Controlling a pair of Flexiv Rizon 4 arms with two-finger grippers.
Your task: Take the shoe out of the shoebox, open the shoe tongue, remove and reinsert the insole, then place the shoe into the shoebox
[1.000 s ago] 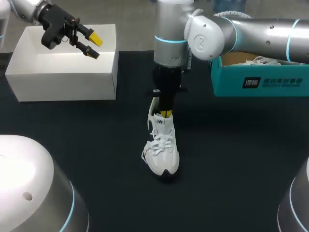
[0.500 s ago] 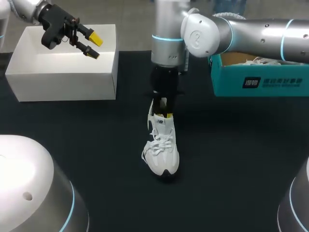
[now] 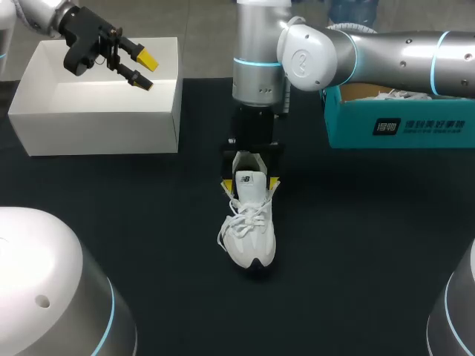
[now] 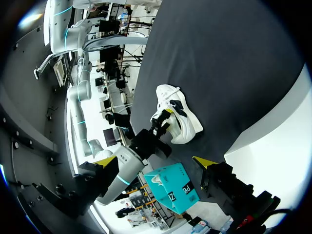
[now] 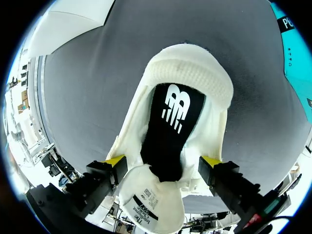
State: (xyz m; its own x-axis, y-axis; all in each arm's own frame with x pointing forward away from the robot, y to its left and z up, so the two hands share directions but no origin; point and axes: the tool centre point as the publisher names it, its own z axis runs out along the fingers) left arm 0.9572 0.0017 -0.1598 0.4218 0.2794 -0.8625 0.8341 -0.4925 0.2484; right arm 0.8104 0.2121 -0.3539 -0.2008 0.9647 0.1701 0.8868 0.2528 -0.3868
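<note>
Now the white laced shoe (image 3: 250,226) stands on the dark table (image 3: 356,237), outside the teal shoebox (image 3: 401,126) and near it. In the right wrist view its mouth is open over a black insole (image 5: 171,126) with a white logo, and the tongue (image 5: 151,204) is folded back from the opening. A second ago the right gripper (image 3: 250,182) had its fingers close together at the shoe's mouth. They are now spread wide, one on each side of the tongue inside the shoe's mouth, grasping nothing. The left gripper (image 3: 145,71) has not shifted. It hangs well apart from the shoebox, fingers parted and empty.
</note>
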